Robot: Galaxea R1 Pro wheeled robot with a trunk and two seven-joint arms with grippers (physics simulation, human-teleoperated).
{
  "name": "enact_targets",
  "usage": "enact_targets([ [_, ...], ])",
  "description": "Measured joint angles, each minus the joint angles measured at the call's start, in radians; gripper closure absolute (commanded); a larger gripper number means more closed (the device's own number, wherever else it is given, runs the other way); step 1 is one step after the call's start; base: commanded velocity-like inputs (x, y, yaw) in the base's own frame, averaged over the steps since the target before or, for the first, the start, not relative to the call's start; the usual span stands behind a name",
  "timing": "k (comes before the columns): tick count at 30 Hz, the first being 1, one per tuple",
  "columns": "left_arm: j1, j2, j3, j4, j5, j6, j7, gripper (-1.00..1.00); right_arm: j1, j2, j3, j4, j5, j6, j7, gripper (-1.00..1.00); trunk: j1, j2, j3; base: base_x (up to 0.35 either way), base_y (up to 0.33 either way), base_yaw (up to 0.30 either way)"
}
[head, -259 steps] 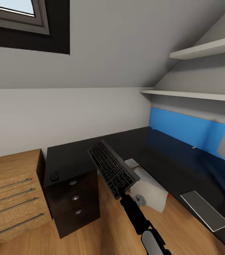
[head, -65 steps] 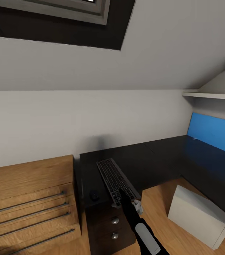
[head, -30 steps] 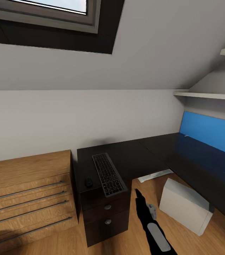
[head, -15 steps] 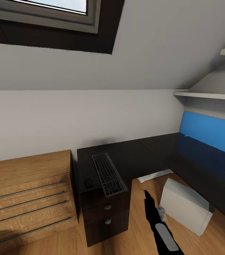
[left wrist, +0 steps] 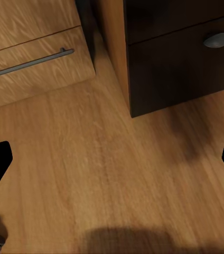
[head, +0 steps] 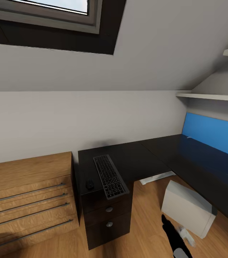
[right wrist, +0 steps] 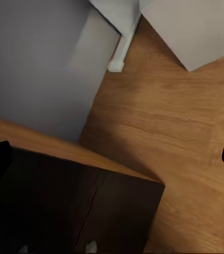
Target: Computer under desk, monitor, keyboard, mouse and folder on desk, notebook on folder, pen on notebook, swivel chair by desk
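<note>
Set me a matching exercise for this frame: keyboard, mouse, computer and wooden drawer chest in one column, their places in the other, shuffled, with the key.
Things:
1. keyboard
2. mouse
3. computer
4. wooden drawer chest

Places:
A. on the wood floor, in the inner corner of the L-shaped desk
B. against the wall, at the desk's outer end
C. flat on the black top, above the knobbed drawers
D. on the black top, between the keyboard and the chest

Pairs: 1-C, 2-D, 3-A, 4-B
</note>
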Motion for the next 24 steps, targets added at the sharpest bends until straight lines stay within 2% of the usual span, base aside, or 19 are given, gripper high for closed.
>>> enact_targets([
  [3,0.000,0.000,-0.001,0.000,0.000,0.000,-0.001,-1.00,0.000,-0.009,0.003,0.066,0.136,-0.095,-0.001,-1.00,0.000,0.000,0.000,0.000,0.000,0.000],
  [4,0.000,-0.001,-0.001,0.000,0.000,0.000,-0.002,-1.00,0.000,-0.013,0.004,0.102,0.217,-0.165,-0.002,-1.00,0.000,0.000,0.000,0.000,0.000,0.000],
  [6,0.000,-0.001,-0.002,0.000,0.000,0.000,-0.002,-1.00,0.000,-0.015,0.003,0.135,0.285,-0.238,-0.004,-1.00,0.000,0.000,0.000,0.000,0.000,0.000],
  [9,0.000,-0.002,-0.002,0.000,0.000,0.000,-0.002,-1.00,0.000,-0.018,0.006,0.201,0.353,-0.361,-0.012,-1.00,0.000,0.000,0.000,0.000,0.000,0.000],
  [15,0.000,-0.002,-0.002,0.010,0.000,0.000,-0.002,-1.00,0.000,-0.015,0.010,0.296,0.393,-0.457,-0.016,-1.00,0.000,0.000,0.000,0.000,0.000,0.000],
  [19,0.000,-0.003,-0.005,0.037,0.001,0.000,-0.003,-1.00,0.000,-0.007,0.012,0.340,0.407,-0.485,-0.016,-1.00,0.000,0.000,0.000,0.000,0.000,-0.044],
  [24,0.000,-0.004,-0.007,0.046,0.000,0.000,-0.004,-1.00,0.000,-0.005,0.012,0.347,0.409,-0.490,-0.015,-1.00,0.000,0.000,0.000,0.000,0.000,-0.208],
])
